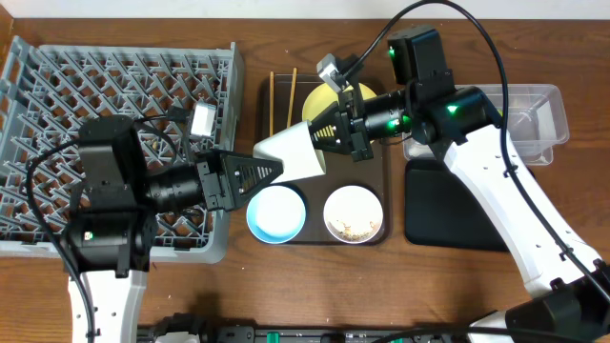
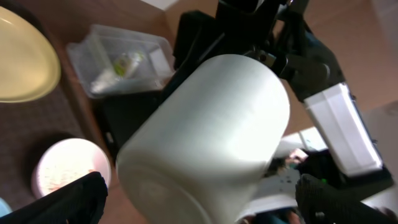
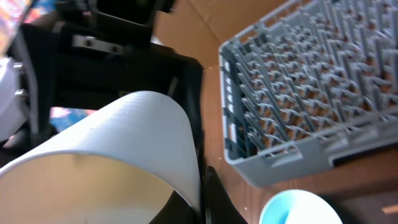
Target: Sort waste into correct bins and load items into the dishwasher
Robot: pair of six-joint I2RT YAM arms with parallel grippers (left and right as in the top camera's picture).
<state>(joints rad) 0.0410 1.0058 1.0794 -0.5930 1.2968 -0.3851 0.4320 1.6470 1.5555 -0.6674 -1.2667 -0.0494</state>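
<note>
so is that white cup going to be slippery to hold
Probably: the white cup looks smooth and glossy, so a grip may slip. It seems rigid, since its wall shows no dent. Being round-walled, it would likely roll if laid sideways.

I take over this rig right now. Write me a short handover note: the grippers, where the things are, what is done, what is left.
Right gripper: shut on the rim of the white cup, in the air above the serving tray.
Left gripper: fingers spread either side of the cup's base; they do not grip.
On the serving tray: yellow plate, chopsticks, light-blue bowl, white bowl holding crumbs.
Done: the wrapper lies in the clear tub.
Left: no dish shows in the dish rack; cup, plate, bowls and chopsticks go there, and the crumbs into a bin.
</note>
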